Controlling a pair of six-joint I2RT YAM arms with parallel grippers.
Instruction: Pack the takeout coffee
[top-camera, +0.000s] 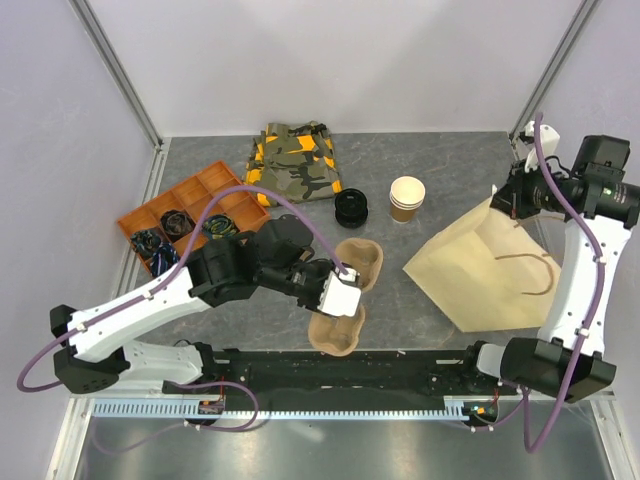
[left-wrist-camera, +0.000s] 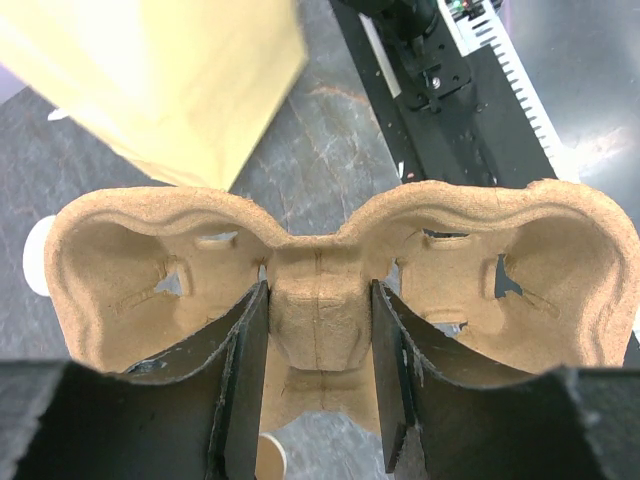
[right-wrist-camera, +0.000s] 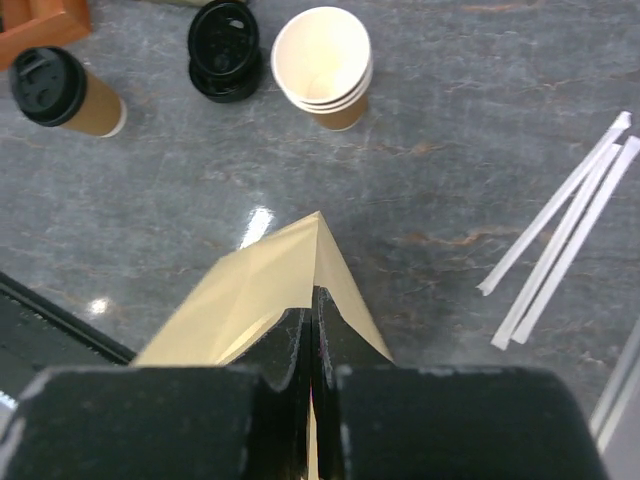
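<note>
The left gripper (left-wrist-camera: 320, 300) grasps the moulded-pulp two-cup carrier (left-wrist-camera: 150, 250) by its middle ridge; the right gripper (right-wrist-camera: 312, 300) is clenched on the smooth kraft paper bag (right-wrist-camera: 265, 290) at its rim.

Lidded coffee cup (right-wrist-camera: 65, 95): one
Lidless cup stack (top-camera: 407, 197): one
Wrapped straws (right-wrist-camera: 555, 205): three
Paper bag (top-camera: 480, 270): one
Pulp cup carrier (left-wrist-camera: 320, 300): one
Orange tray (top-camera: 215, 180): one
Camouflage cloth (top-camera: 295, 160): one

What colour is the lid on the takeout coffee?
The lid is black, clearest in the right wrist view.

Brown cup (right-wrist-camera: 93, 107), black lid (right-wrist-camera: 43, 75)
</note>
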